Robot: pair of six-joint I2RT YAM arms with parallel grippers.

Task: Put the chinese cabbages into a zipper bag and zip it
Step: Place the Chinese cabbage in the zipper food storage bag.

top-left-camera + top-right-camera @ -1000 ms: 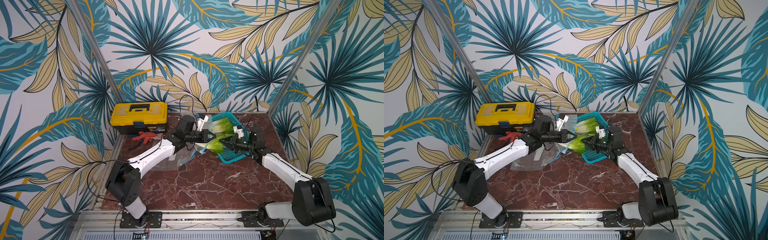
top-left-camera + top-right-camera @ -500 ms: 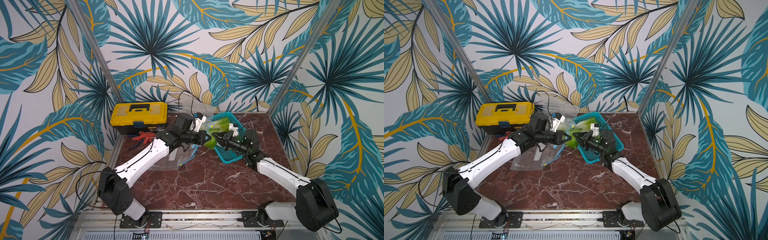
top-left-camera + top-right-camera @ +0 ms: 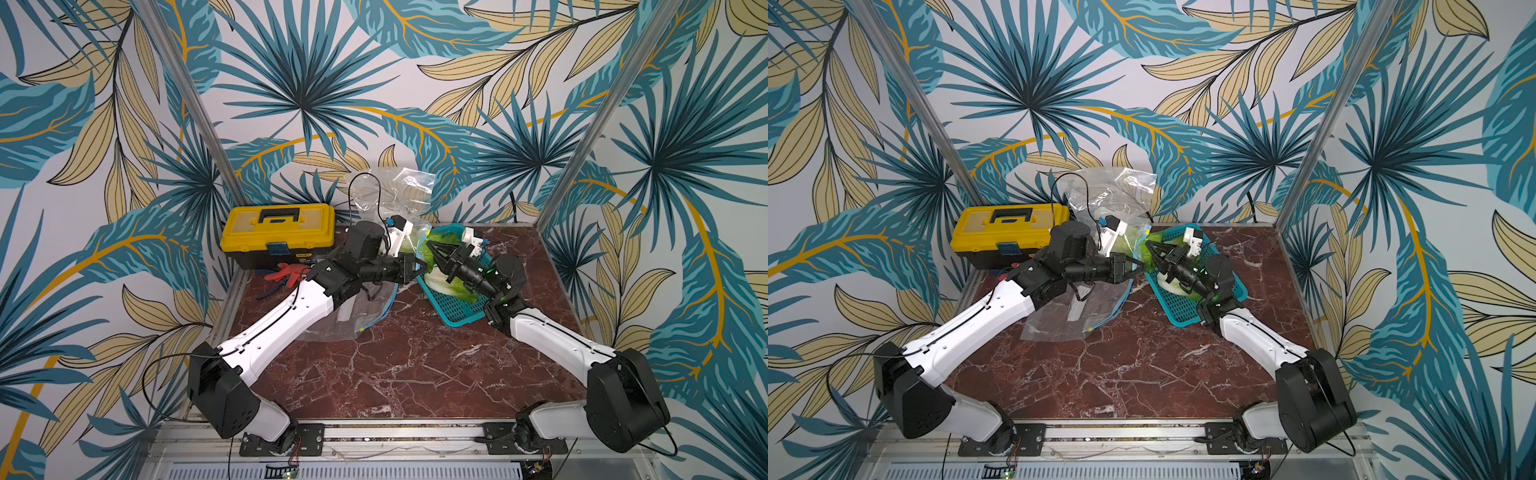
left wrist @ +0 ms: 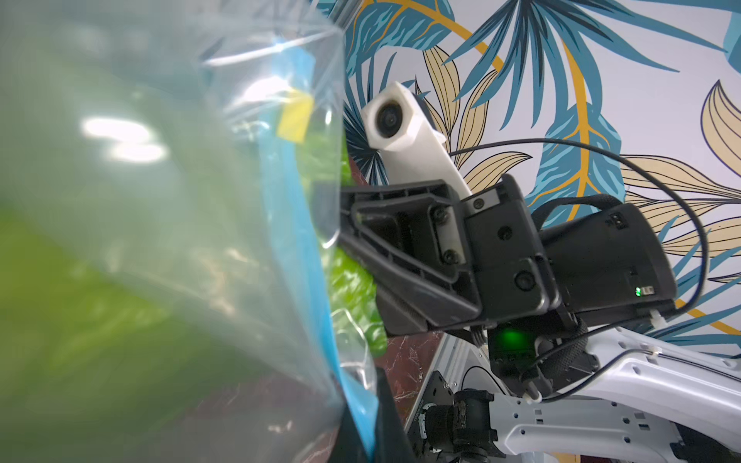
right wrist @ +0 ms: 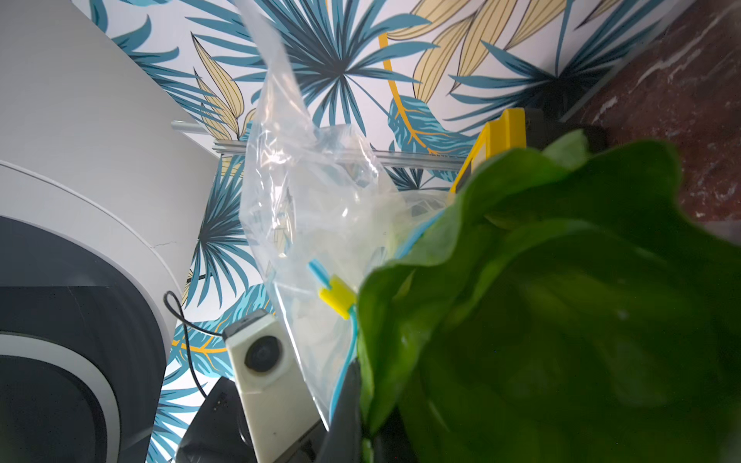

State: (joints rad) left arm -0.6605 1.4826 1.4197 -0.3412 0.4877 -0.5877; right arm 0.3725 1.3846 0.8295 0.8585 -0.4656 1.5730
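Grippers faced each other at centre frame in both top views: left gripper [image 3: 418,268] clamped the zipper bag [image 3: 390,195] by its rim, right gripper [image 3: 432,249] pinched a chinese cabbage [image 3: 424,252] at its mouth. Left wrist: green blurred through the bag, lower left. Right wrist: leaves filled lower right.

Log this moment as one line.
left gripper: shut on zipper bag rim | right gripper: shut at bag mouth | basket: holds cabbage

High top views overlook everything; close wrist views share the bag [image 4: 180,180].
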